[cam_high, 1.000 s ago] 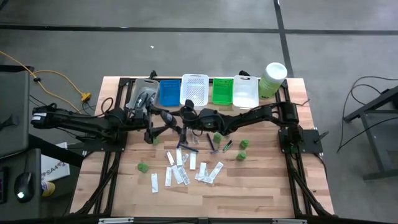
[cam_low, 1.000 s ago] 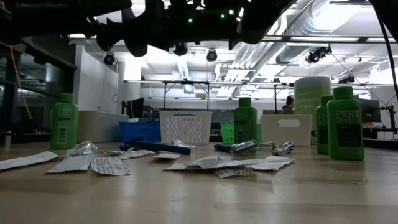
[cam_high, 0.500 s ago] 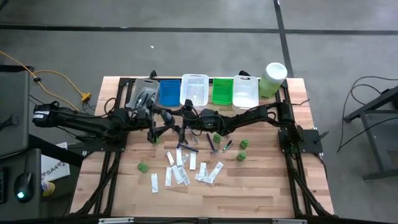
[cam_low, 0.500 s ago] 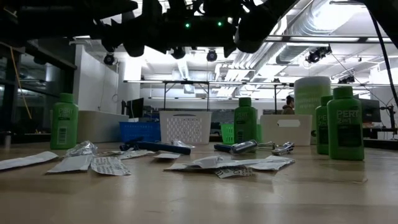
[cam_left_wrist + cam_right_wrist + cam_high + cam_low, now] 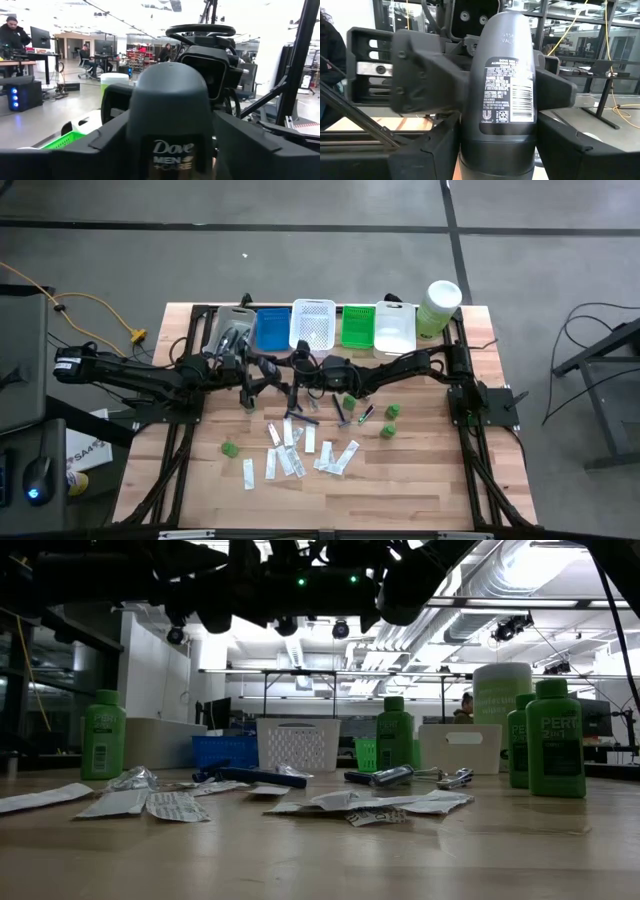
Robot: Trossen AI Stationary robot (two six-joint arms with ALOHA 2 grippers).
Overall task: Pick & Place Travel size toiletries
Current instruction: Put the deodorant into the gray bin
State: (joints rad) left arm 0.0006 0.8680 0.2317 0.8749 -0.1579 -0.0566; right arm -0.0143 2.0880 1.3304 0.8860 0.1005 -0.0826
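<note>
Grey and oval, the deodorant stick (image 5: 170, 115) fills both wrist views. The left hand (image 5: 170, 157) is clenched on its lower part from one side. The right hand (image 5: 497, 162) grips it from the other, so the stick hangs in mid-air between two facing hands, above the middle of the tabletop (image 5: 420, 470). I read this as a hand-over, though which hand is giving cannot be told. The next move calls for one hand to let go cleanly while the other keeps its squeeze, and then for a carry to the basket row. Below, loose toiletries lie scattered: about ten flat white sachets (image 5: 309, 440), roughly three thin dark razors (image 5: 343, 412), and five small green bottles (image 5: 388, 430), one of them half hidden under the left arm. Any silvery tubes are too small to count from above. Along the far edge stand five baskets: a clear basket (image 5: 232, 330) already holding dark pieces, a blue basket (image 5: 270, 328), a white mesh basket (image 5: 313, 323), a green basket (image 5: 357, 326) and a plain white basket (image 5: 394, 328). One pale-green canister (image 5: 437, 308) stands just beside the last.
</note>
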